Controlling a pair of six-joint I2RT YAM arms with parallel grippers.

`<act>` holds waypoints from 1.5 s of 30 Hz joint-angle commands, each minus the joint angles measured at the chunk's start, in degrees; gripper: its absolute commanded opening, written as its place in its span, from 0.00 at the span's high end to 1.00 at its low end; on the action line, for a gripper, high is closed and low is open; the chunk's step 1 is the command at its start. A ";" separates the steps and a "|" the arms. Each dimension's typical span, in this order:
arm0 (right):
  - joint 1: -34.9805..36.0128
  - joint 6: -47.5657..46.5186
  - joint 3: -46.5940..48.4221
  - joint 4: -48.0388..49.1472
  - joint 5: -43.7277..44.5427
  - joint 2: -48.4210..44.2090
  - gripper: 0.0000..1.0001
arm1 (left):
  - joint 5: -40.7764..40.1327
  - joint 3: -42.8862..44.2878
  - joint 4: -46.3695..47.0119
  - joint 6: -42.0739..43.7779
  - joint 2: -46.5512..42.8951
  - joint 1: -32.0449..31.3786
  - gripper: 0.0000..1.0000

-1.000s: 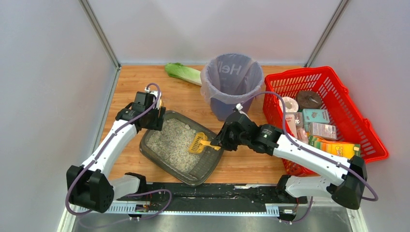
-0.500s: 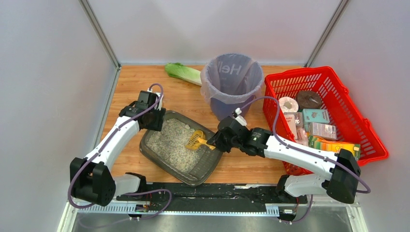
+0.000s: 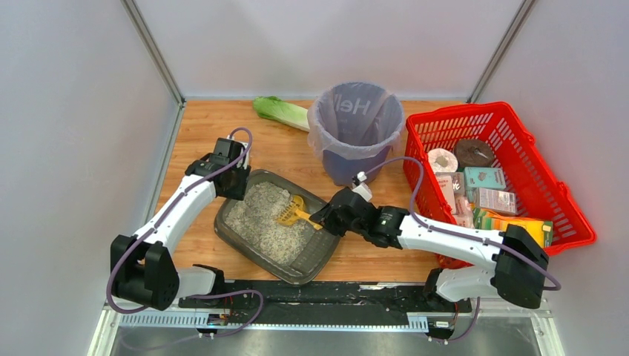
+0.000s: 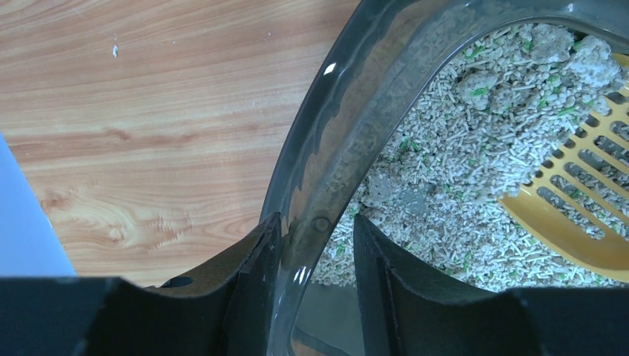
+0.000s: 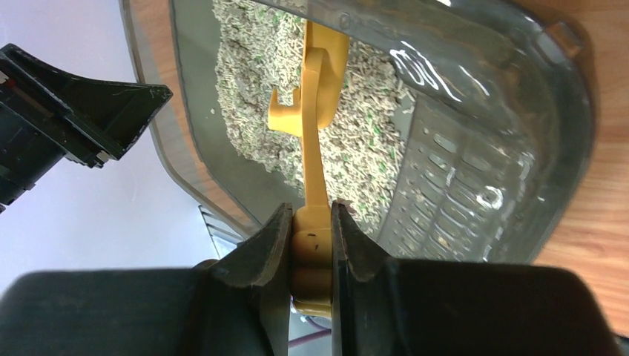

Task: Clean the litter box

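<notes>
Starting on the left: the left pincer (image 4: 315, 222) sits over the far left corner of the litter box (image 3: 317, 254), one finger either side of the rim. The outer finger (image 4: 252, 282) is right up against the wall. There's still a sliver of litter showing between the wall and the inner finger (image 4: 378, 274), so it's apart, not clamped.

The box itself sits slantwise on the wooden table (image 3: 282, 152), near its front and left of centre, between the two arms. It's filled with pale pellet litter, with a few clumps up near the left pincer.

Next over, the yellow scoop (image 3: 291, 213) has its slotted head down in the litter, roughly mid-box, with its handle running off to the right. The right pincer (image 5: 311, 211) is squeezed together on the end of that handle, reaching in over the box's right edge.

Behind the box there's a leafy green (image 3: 280, 111) lying at the back of the table. Right of that is the purple-lined bin (image 3: 348, 167), then the red basket (image 3: 460, 111) of groceries on the far right.
</notes>
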 commanded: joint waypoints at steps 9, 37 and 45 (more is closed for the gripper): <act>2.59 -5.58 -6.06 12.21 9.85 7.38 1.00 | 2.62 2.30 -0.36 0.16 1.08 -0.99 0.52; 4.97 -19.74 -16.34 41.39 1.69 11.00 1.00 | 5.87 2.30 0.43 0.86 -3.22 -1.34 0.27; 4.97 -20.88 -22.15 46.05 -0.07 3.97 1.00 | 4.73 1.16 2.54 0.95 -7.97 -1.34 0.26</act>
